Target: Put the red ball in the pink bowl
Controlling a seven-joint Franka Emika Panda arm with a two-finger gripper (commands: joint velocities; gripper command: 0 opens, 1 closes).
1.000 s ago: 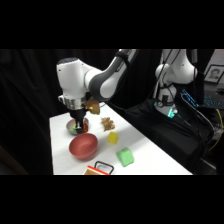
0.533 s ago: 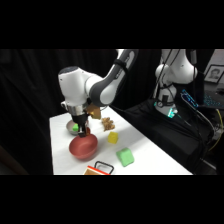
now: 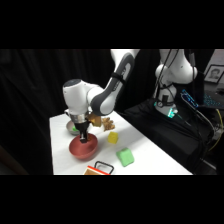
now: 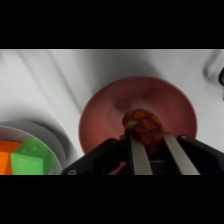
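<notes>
Black curtain behind, white counter [image 3: 145, 150] in front of you. Your hand [image 4: 148, 142] hangs over pink bowl [image 4: 105, 112], fingers [image 4: 136, 155] closed narrow on red ball [image 4: 143, 126], ball just above bowl's inside. Grey bowl [image 4: 50, 135] with green and orange pieces sits beside it. Yellow block [image 3: 113, 138] and green block [image 3: 125, 157] lie apart on counter.

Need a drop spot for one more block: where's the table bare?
Bare: table right of the green block, and the near-left corner beside the pink bowl. Crowded: grey bowl, pink bowl, yellow block, with the gripper over the bowl.
</notes>
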